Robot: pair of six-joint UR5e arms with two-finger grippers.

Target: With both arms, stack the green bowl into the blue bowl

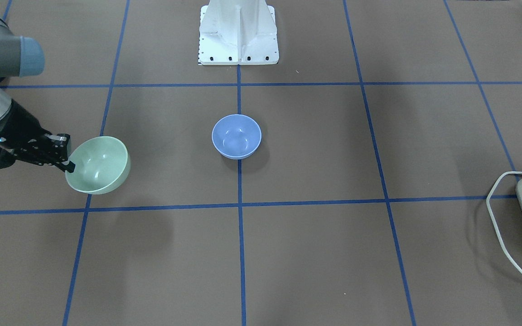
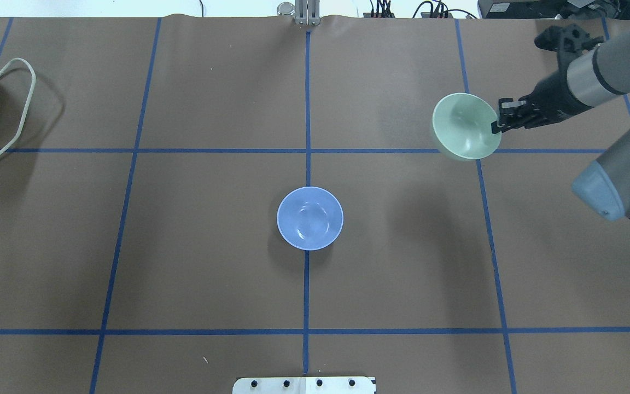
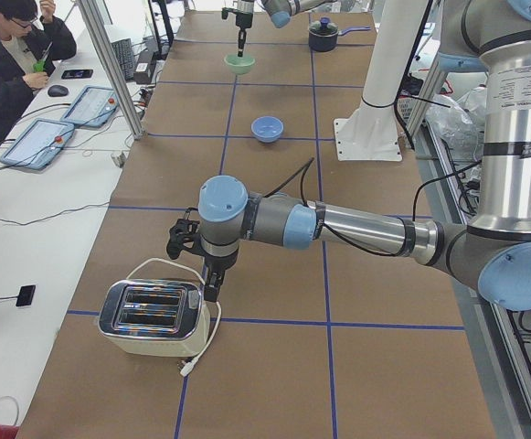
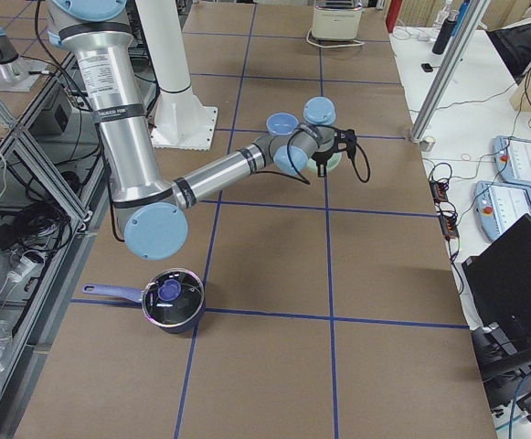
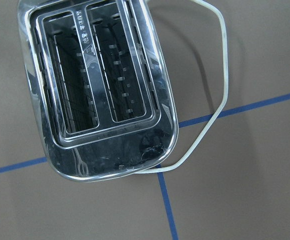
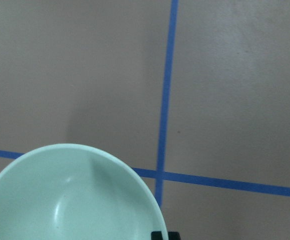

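Far out on my left, my left gripper [image 3: 211, 291] hangs over a chrome two-slot toaster [image 5: 100, 90] with its white cord [image 5: 219, 100] looped beside it. Only the side view shows these fingers, so I cannot tell whether they are apart or together. That arm is well away from both bowls, and I judge it is parked clear until its turn.

At the middle the blue bowl [image 2: 309, 218] sits upright on the table [image 2: 194, 257], mouth up, right on a tape line [image 2: 307, 109]. It is empty, and nothing is near it.

On my right, my right gripper [image 2: 496, 127] is pinched on the rim of the green bowl [image 2: 465, 134], one finger inside and one outside. The bowl is off the surface, its shadow falling well apart from it. It tips a little, likely because it hangs from one edge. It is well apart from the blue bowl, so the carry across and the lowering in are not yet done.

The table is covered in brown paper with a grid of blue tape. A white pedestal [image 1: 238, 31] stands at my base. A lidded saucepan [image 4: 169, 302] rests past my right arm, and a person [image 3: 14, 46] sits at a side desk.
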